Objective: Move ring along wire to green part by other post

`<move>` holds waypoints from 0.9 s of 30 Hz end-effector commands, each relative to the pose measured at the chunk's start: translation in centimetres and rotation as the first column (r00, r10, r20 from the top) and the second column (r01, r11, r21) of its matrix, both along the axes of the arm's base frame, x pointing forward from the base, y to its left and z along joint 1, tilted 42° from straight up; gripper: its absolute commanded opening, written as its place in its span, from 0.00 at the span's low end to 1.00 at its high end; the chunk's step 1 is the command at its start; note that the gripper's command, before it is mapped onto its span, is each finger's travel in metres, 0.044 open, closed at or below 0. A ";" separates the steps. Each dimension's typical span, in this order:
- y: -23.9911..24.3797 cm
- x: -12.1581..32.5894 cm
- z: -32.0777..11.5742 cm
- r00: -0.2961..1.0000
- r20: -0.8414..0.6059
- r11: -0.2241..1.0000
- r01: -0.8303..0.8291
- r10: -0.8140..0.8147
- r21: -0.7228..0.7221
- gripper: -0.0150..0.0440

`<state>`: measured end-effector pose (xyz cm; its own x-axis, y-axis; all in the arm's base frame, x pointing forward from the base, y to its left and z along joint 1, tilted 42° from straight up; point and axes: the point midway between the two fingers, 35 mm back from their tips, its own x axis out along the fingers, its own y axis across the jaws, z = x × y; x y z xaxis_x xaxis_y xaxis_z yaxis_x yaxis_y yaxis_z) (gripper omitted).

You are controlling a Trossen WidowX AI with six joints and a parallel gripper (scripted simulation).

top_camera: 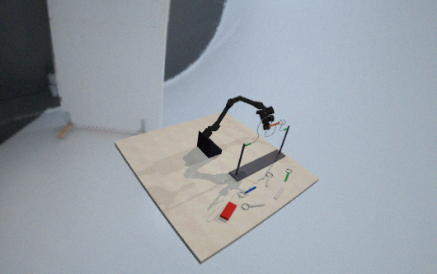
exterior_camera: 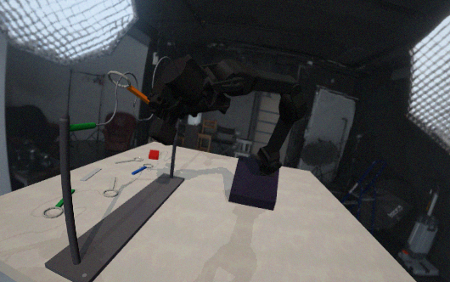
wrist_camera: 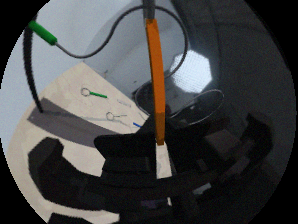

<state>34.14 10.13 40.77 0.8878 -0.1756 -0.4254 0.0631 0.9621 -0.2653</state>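
Note:
My gripper (top_camera: 267, 125) (exterior_camera: 150, 103) (wrist_camera: 154, 116) is shut on the orange handle (top_camera: 274, 124) (exterior_camera: 137, 94) (wrist_camera: 157, 75), high above the base plate. The handle slants in the exterior view, its ring end higher. The ring (exterior_camera: 111, 72) is around the rising grey wire (exterior_camera: 115, 106) (wrist_camera: 111, 36), off the green parts; contact is too small to tell. The nearer green part (top_camera: 285, 129) (exterior_camera: 82, 126) (wrist_camera: 44, 33) joins one post (top_camera: 284, 141) (exterior_camera: 65, 178). The other green part (top_camera: 247, 144) joins the other post (top_camera: 240, 158) (exterior_camera: 173, 157); my arm hides it in the exterior view.
The posts stand on a dark base plate (top_camera: 256, 166) (exterior_camera: 115, 225) (wrist_camera: 65, 120). Beyond it lie a red block (top_camera: 227, 210) (exterior_camera: 154, 155), a blue handle (top_camera: 250, 190) (exterior_camera: 139, 170), a green handle (top_camera: 287, 177) (wrist_camera: 98, 95), grey rings and a pale strip (top_camera: 279, 193) (exterior_camera: 91, 174). Wire loops pass close to my gripper.

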 end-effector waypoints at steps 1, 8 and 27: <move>0.7 0.1 -0.2 1.000 0.005 0.994 -0.007 0.006 0.111 0.00; 1.7 0.1 -0.3 1.000 0.017 0.964 -0.020 0.016 0.266 0.00; 4.4 0.3 0.2 0.998 0.058 0.765 -0.061 0.032 0.642 0.00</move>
<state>34.42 13.98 41.01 0.9077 0.1276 -0.3997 0.0170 0.9407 0.3389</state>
